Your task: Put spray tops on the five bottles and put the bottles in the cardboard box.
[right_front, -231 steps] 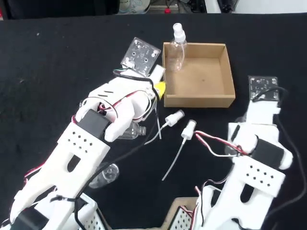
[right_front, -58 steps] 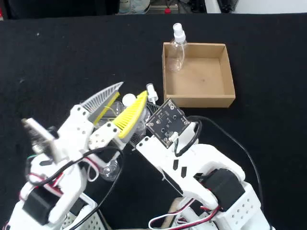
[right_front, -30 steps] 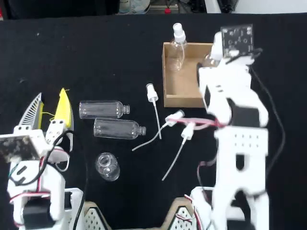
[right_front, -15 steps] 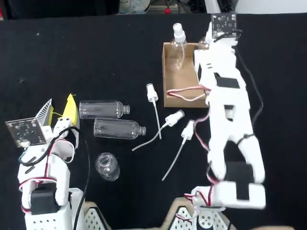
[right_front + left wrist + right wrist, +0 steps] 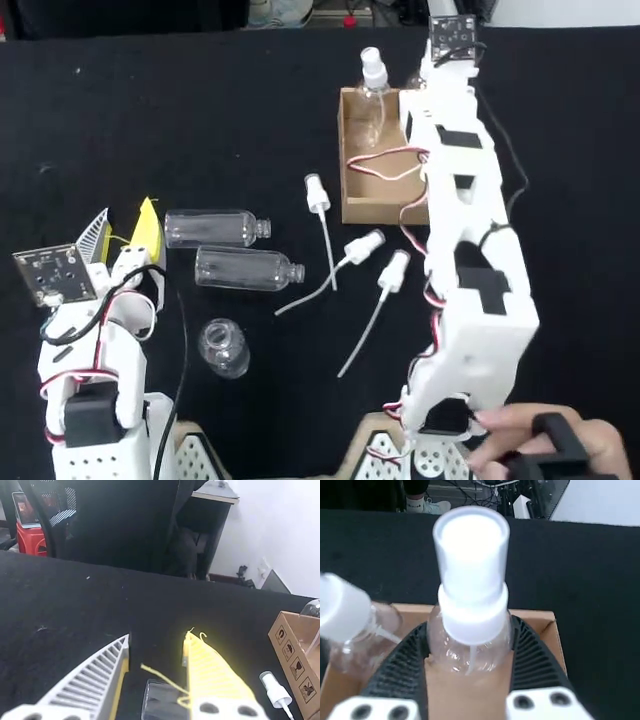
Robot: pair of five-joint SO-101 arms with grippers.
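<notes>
Right gripper (image 5: 469, 630): jaws clamped on a clear held bottle (image 5: 470, 650) just under its white spray top (image 5: 471, 565). It is upright over the far side of the cardboard box (image 5: 542, 617); can't tell if it touches the box floor. A second capped bottle (image 5: 350, 625) stands just beside it in the box's far corner. In the high view the right arm stretches across the box and covers nearly all of the held bottle, so the grip itself reads from the right wrist view. Left gripper (image 5: 123, 215) sits at the near-left of the table (image 5: 200, 110), jaws open, holding nothing. Uncapped on the table: upper lying bottle (image 5: 215, 228) and lower lying bottle (image 5: 248, 269) side by side, necks toward the box, plus a standing bottle (image 5: 224, 347) nearer the arm bases. Between them and the box lie the far loose top (image 5: 317, 192), middle loose top (image 5: 365, 245) and near loose top (image 5: 393, 270), each with a dip tube. The left wrist view adds one lying bottle's base, low between its open jaws.
</notes>
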